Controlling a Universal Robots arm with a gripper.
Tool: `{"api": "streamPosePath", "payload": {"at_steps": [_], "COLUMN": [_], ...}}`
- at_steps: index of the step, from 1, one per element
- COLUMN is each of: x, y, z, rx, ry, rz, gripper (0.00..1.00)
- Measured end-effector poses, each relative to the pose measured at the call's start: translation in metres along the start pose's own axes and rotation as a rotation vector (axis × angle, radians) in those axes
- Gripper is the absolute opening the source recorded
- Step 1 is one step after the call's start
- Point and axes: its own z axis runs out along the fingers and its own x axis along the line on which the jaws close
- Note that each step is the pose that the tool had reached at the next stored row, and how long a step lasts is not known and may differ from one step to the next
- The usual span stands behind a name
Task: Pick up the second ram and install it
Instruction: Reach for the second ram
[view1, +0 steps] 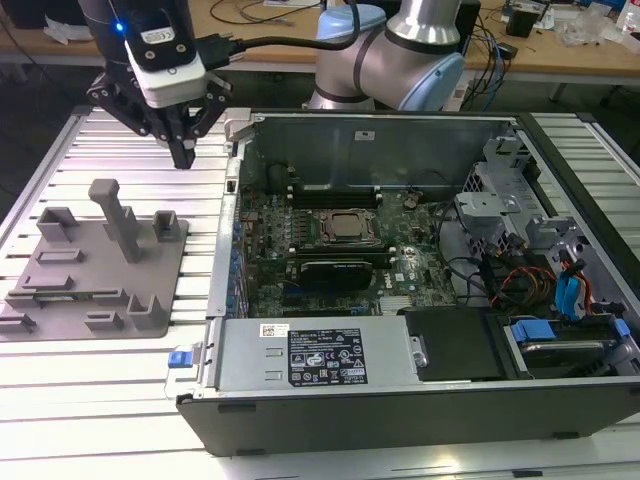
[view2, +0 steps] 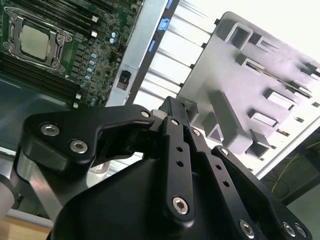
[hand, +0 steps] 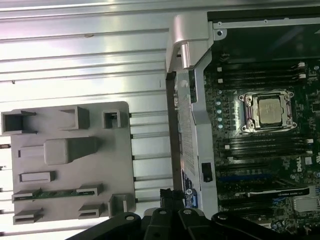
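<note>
The second ram (hand: 56, 193) is a thin green stick standing on edge in a long slot of the grey holder (hand: 107, 165), on its side away from the case's back wall. In the exterior view my gripper (view1: 184, 158) hangs above the ribbed table, beyond the holder (view1: 150, 270) and left of the open computer case (view1: 232, 190). It is well apart from the ram. Its black fingers (view2: 172, 112) are shut with nothing between them. The gripper (hand: 170, 196) also shows in the first wrist view beside the case wall.
Inside the case lies the motherboard with the silver processor (view1: 345, 228), dark memory slots (view1: 320, 193) behind it and a black card (view1: 345, 270) in front. A tall post (view1: 118, 215) rises from the holder. The power supply (view1: 320, 355) and cables (view1: 520, 280) fill the case's near and right parts.
</note>
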Motion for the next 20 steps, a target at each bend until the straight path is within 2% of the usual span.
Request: {"api": "streamPosePath", "payload": {"at_steps": [5,9,14,16,20], "x": [0.0062,0.0191,0.0295,0.0389,0.0492], "y": [-0.0005,-0.0016,-0.0025,-0.0033,-0.0041], "z": [0.0014,0.0037,0.0057,0.0075,0.0093], "rx": [0.0001,0.0001,0.0001,0.0001,0.0001], "ry": [0.0001,0.0001,-0.0002,-0.0001,-0.0001], "rz": [0.0,0.0,0.0,0.0,0.0], "gripper": [0.08,0.08,0.08,0.08,0.08]}}
